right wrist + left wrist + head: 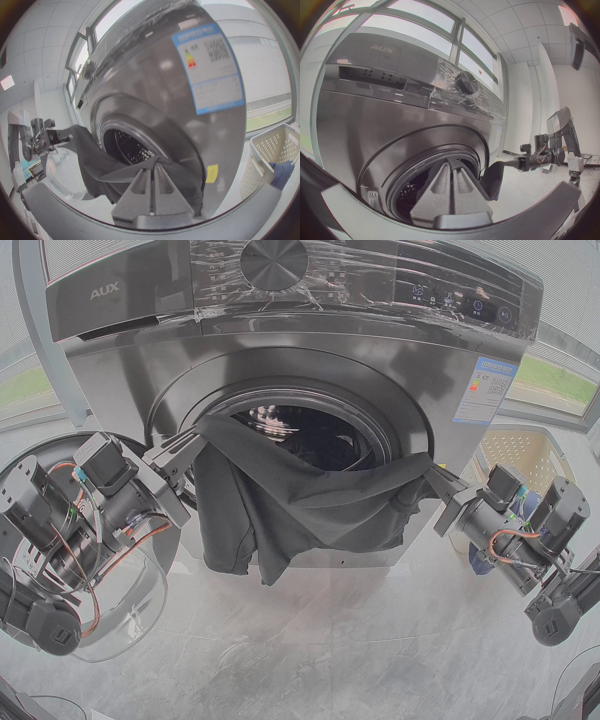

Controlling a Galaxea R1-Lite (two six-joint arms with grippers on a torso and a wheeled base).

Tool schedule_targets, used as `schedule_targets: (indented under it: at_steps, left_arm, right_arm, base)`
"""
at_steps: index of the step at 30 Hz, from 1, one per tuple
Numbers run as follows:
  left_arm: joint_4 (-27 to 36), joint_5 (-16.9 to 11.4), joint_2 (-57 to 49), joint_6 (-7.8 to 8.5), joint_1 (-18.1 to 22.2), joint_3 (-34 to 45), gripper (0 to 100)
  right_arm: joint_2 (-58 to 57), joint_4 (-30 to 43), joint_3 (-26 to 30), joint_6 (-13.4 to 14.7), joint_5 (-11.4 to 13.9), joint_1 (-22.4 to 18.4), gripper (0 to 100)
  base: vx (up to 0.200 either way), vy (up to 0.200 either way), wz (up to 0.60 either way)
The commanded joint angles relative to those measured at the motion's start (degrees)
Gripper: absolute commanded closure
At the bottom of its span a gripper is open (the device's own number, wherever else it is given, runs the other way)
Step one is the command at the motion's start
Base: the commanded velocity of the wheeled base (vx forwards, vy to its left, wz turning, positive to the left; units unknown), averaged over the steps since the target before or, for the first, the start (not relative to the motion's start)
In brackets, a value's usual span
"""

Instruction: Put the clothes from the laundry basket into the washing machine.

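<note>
One washer (300, 365) stands with its one round door (144, 590) swung open to the left. One black garment (294, 502) hangs stretched across the drum mouth (325, 437), drooping toward the floor. One basket (531, 455) sits right of the washer, with one blue cloth (282, 173) over its edge. Of the two grippers, the left gripper (190, 443) and the right gripper (431, 474) each pinch a garment corner
</note>
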Motion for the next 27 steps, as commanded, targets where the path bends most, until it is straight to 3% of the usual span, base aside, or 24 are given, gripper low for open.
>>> schedule_targets:
  at_steps: [1,11,27]
  left_arm:
    - [-0.14,-0.03,-0.61,0.19,0.03,1.96,100]
    - [-0.05,-0.65,-1.58,0.19,3.02,1.43,100]
    - [0.21,-1.00,-2.72,0.10,4.60,1.08,100]
  right_arm:
    - [-2.98,-0.19,-1.83,0.02,-0.09,-0.57,100]
    - [-4.82,-0.10,-2.79,-0.24,0.00,-1.80,100]
    - [-6.76,0.43,-2.71,-0.33,0.00,-1.89,100]
  base:
    - [0.000,0.000,0.00]
    - [0.000,0.000,0.00]
    - [0.000,0.000,0.00]
